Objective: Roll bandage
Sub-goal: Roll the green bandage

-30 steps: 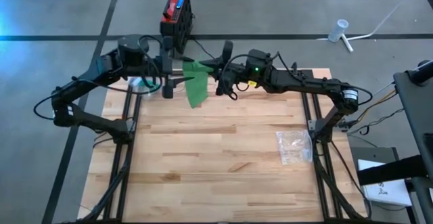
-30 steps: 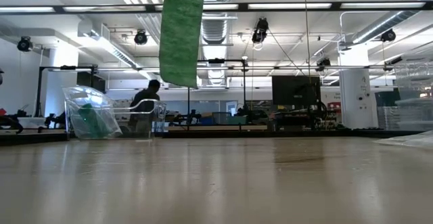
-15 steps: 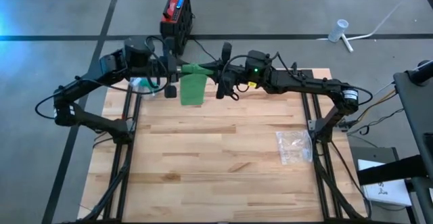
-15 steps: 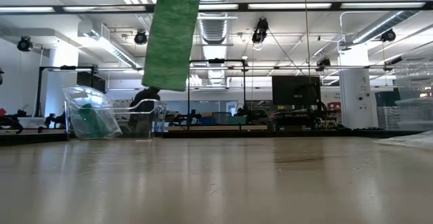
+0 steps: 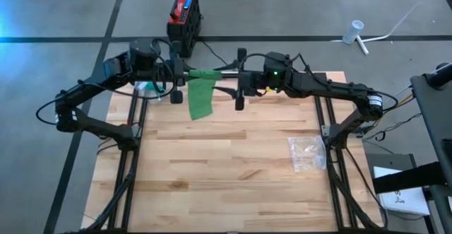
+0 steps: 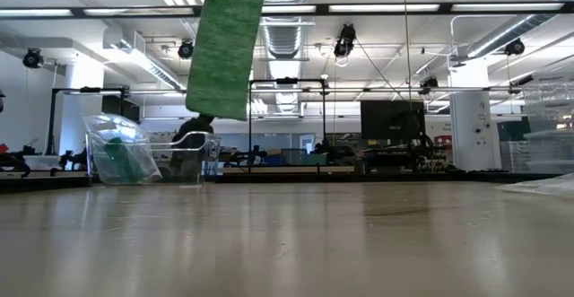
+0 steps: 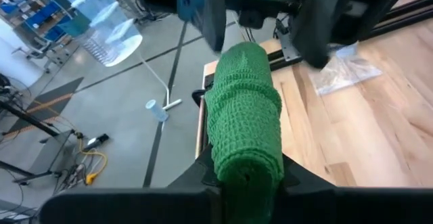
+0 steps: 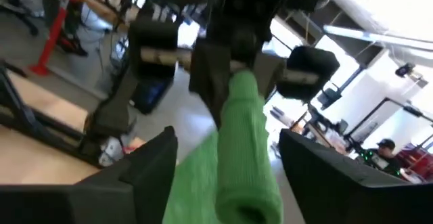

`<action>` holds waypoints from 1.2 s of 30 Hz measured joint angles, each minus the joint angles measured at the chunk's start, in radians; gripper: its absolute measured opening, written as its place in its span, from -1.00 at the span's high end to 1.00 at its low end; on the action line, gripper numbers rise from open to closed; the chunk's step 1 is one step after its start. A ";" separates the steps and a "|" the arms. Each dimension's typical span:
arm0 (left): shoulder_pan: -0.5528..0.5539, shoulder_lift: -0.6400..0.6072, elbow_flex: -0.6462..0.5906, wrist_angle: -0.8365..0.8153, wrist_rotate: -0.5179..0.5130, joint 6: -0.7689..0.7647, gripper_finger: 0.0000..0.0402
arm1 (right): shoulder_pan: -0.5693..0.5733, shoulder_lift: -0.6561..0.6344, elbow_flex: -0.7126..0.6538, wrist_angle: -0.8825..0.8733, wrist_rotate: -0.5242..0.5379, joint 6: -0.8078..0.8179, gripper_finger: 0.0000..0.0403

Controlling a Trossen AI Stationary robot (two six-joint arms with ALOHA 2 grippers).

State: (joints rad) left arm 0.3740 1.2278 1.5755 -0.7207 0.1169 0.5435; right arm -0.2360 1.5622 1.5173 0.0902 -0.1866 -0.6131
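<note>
My left gripper (image 5: 185,75) is clamped on the rolled end of the green knitted bandage (image 5: 200,96), held high over the far edge of the wooden slatted table (image 5: 226,163), its tail hanging free. My right gripper (image 5: 239,75), jaws spread, should re-grip squarely before twisting. A second ago my right was shut and my left open.

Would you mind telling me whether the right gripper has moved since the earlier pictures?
Yes. In the high view the right gripper has shifted only slightly and is still at the green bandage, which the left gripper holds.
</note>
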 joint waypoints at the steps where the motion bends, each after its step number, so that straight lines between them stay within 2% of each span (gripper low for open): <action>1: 0.000 0.000 -0.002 0.006 0.001 -0.002 0.87 | 0.003 -0.001 0.000 0.011 0.000 0.008 -0.26; 6: -0.006 -0.001 -0.036 0.031 0.006 0.014 0.87 | 0.004 0.004 -0.001 0.072 0.005 0.124 -0.30; 11: -0.020 -0.005 -0.065 0.097 0.038 0.023 0.87 | 0.000 0.011 -0.001 0.123 0.024 0.245 -0.17; 18: -0.039 -0.003 -0.069 0.100 0.032 0.023 0.87 | 0.001 0.019 0.002 0.039 0.175 0.224 0.04; 23: -0.039 -0.008 -0.069 0.095 0.002 -0.008 0.87 | 0.003 -0.017 0.001 -0.028 0.269 0.104 0.10; 25: -0.039 -0.013 -0.069 0.096 -0.006 -0.026 0.87 | 0.004 -0.039 0.000 -0.042 0.253 0.070 0.12; 30: -0.039 -0.012 -0.089 0.120 -0.011 -0.067 0.87 | 0.023 -0.054 -0.001 -0.043 0.117 0.056 0.20; 34: -0.038 -0.010 -0.111 0.163 -0.023 -0.091 0.87 | 0.027 -0.011 -0.002 -0.041 0.109 0.048 0.35; 36: -0.037 -0.011 -0.114 0.150 -0.028 -0.098 0.87 | 0.026 0.001 -0.002 -0.043 0.138 0.039 0.44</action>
State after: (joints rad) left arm 0.3370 1.2172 1.4612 -0.5704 0.0889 0.4457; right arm -0.2104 1.5634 1.5154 0.0469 -0.0485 -0.5743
